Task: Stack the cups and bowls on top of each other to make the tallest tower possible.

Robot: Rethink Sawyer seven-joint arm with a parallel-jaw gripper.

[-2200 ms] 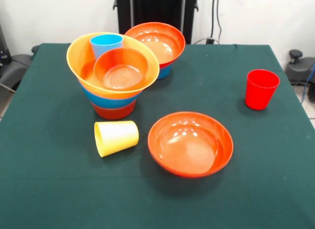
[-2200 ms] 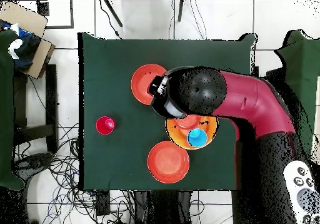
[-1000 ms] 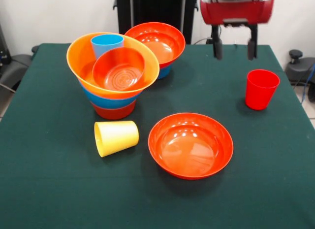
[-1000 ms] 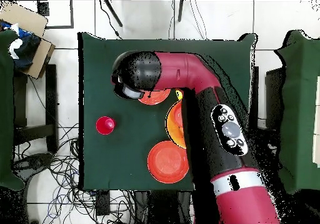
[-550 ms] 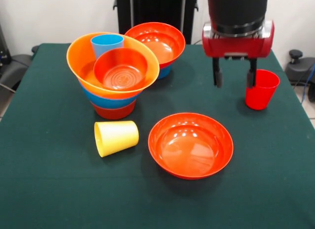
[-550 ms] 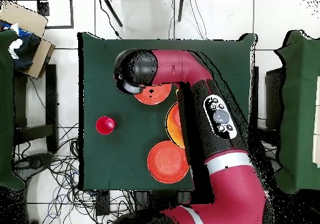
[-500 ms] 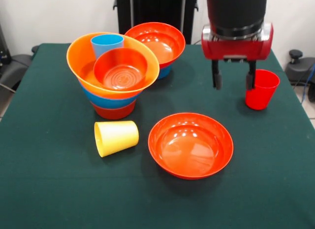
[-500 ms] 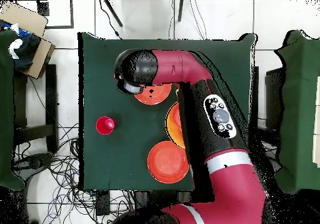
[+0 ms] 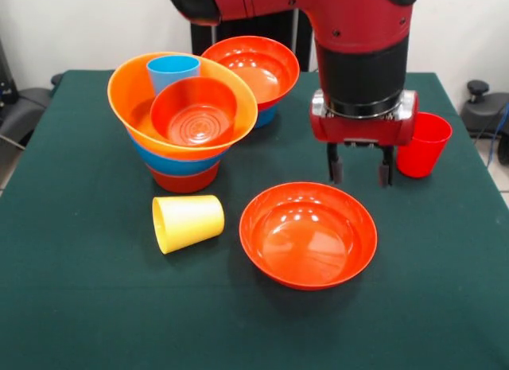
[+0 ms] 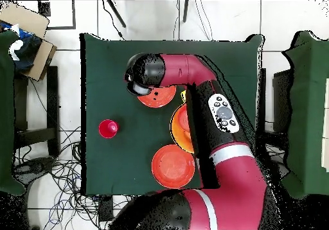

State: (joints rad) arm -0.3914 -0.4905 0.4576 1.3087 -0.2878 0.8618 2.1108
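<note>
Here the glossy red-orange bowl point(image 9: 308, 233) sits upright beneath the empty, parted jaws.

The front camera faces the robot across the counter point(image 9: 71, 306); the overhead camera looks straight down; both share the counter point(image 10: 109, 60).

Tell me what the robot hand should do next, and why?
Probably lower a little and grip the right rim of the shallow red-orange bowl. The open hand hangs empty just above that rim, and the bowl sits loose on the table, apart from the tower.
</note>
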